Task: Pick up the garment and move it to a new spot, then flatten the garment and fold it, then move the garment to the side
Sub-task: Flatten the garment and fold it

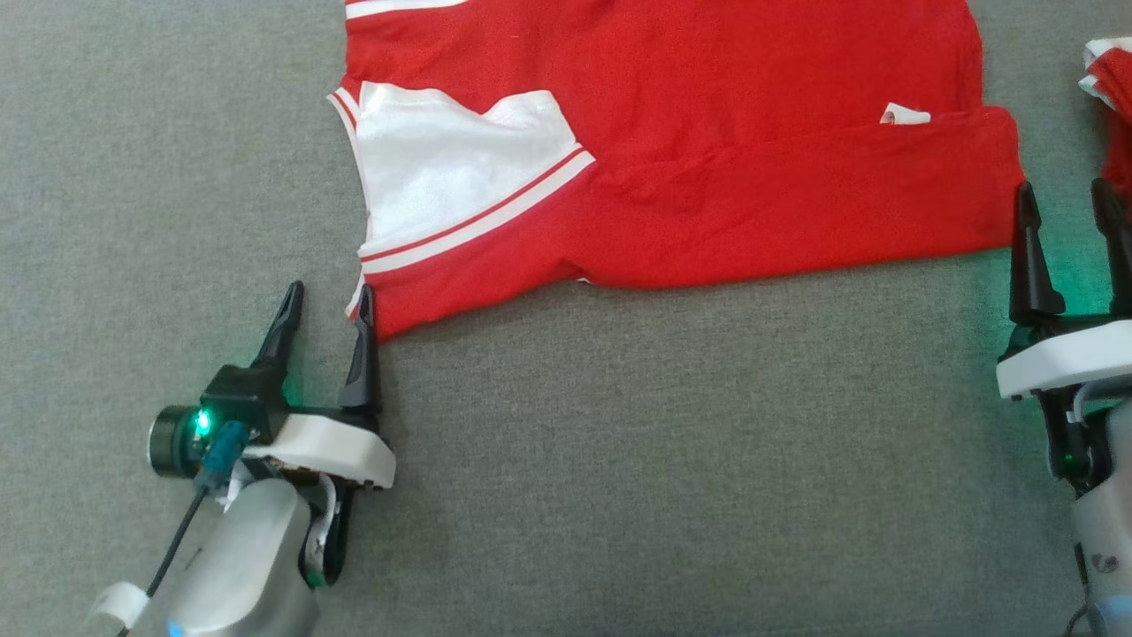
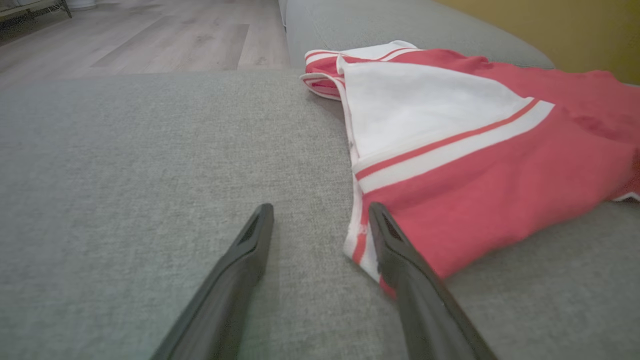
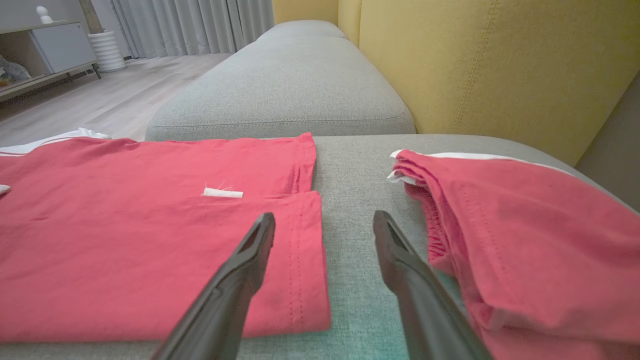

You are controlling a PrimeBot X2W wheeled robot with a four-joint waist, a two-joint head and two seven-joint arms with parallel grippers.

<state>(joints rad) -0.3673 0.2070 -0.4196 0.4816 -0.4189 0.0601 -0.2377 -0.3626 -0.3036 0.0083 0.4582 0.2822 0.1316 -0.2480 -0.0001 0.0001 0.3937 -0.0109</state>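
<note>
Judging the shirt folded once; my left gripper and right gripper gape empty; more folding, then moving aside.

Garment: upper part cut off by the head view's top edge; second red garment (far right) cropped by the right edge.

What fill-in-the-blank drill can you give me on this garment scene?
The garment on the grey cushion is mostly ____ with white panels.
The left pincer and right pincer both stand ____.
A second folded garment lies on the right pincer's ____ side.
The sofa backrest is ____.
Missing words: red; open; right; yellow.
</note>
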